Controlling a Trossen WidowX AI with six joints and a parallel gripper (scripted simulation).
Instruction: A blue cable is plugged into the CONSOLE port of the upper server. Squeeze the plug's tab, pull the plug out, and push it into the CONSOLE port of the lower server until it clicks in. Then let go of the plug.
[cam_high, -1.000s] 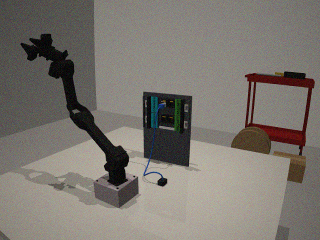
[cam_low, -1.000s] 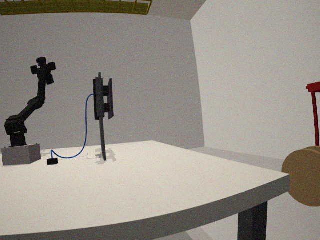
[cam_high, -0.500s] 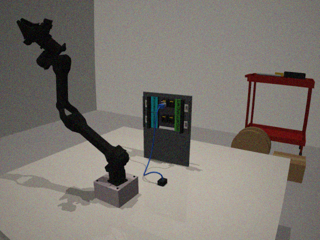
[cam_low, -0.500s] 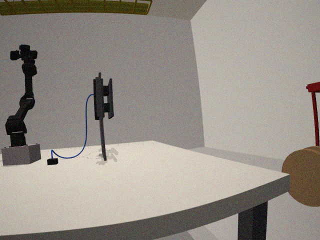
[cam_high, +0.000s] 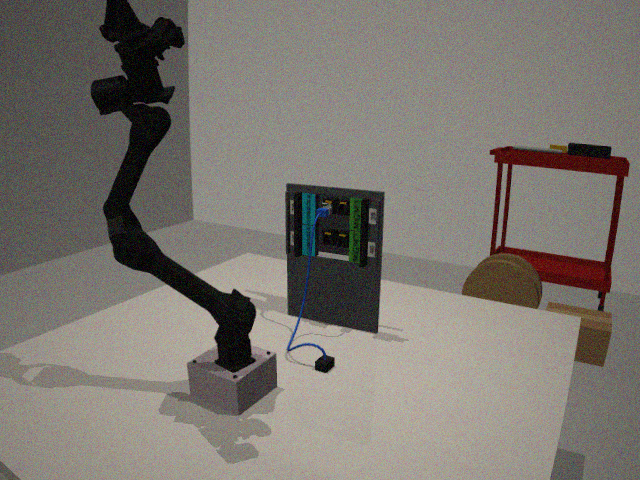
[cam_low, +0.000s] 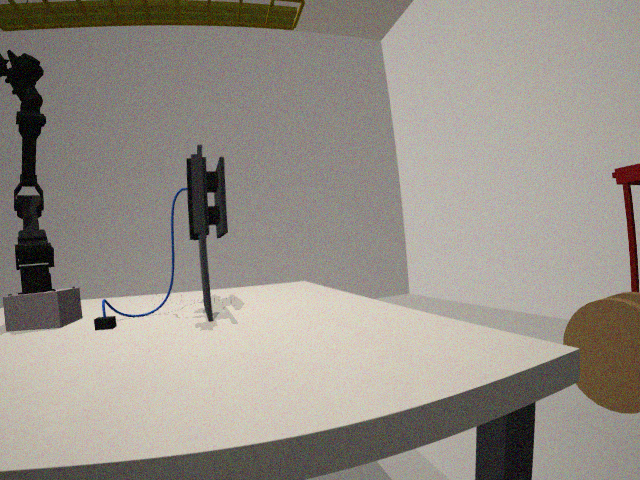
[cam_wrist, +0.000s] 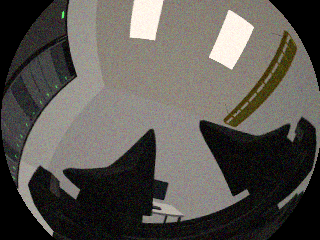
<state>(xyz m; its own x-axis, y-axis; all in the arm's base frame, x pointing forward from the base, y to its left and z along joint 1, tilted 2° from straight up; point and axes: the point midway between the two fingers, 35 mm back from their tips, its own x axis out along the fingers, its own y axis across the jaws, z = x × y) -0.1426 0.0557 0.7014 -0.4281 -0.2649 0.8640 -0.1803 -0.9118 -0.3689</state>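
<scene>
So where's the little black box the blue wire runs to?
In the top view, the black box sits on the table, just right of the arm's grey base.
</scene>
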